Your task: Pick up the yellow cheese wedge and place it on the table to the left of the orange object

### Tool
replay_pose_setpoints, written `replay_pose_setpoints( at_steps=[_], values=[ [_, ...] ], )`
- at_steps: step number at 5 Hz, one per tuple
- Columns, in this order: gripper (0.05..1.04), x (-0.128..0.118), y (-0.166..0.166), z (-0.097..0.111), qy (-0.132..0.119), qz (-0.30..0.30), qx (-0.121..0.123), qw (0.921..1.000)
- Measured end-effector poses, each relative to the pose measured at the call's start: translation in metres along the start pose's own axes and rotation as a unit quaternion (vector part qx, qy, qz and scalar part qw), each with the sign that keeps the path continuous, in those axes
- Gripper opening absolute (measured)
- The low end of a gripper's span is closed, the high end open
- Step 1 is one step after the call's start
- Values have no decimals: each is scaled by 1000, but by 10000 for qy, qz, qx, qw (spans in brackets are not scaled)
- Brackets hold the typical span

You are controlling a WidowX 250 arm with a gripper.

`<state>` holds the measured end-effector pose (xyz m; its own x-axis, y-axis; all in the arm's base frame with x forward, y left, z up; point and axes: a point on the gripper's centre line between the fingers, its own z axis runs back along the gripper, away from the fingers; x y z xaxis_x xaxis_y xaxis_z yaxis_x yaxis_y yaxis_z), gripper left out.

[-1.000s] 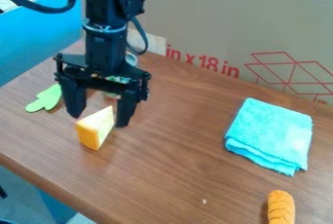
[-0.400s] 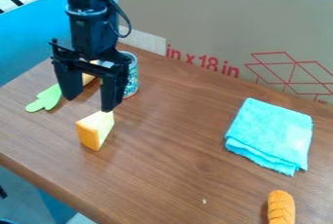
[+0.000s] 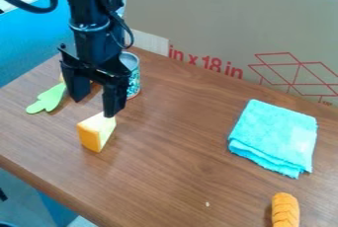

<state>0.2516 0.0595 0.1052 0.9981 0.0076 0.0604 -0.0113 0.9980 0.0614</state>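
A yellow cheese wedge [image 3: 94, 133] sits on the wooden worktop [image 3: 172, 171], toward its front-left edge. The black gripper [image 3: 96, 106] hangs just behind it, jaws wide apart and holding nothing; one tip is at the wedge's rear end, though whether they touch is unclear. Behind the gripper stands a patterned can [image 3: 133, 75]; to the left lies a flat green lobed piece [image 3: 46, 99]. Well to the right rest a folded turquoise cloth [image 3: 274, 134] and, nearer the front, an orange ridged roll [image 3: 285, 211]. A cardboard panel [image 3: 218, 18] lines the back edge.
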Motion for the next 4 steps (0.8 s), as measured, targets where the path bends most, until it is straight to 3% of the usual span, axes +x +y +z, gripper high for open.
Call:
replay_pose_setpoints(
  at_steps=[1,4],
  values=[
    [1001,4,8,-10,-54,41,-118,9999],
    [1001,9,23,-31,97,242,-541,9982]
  ],
)
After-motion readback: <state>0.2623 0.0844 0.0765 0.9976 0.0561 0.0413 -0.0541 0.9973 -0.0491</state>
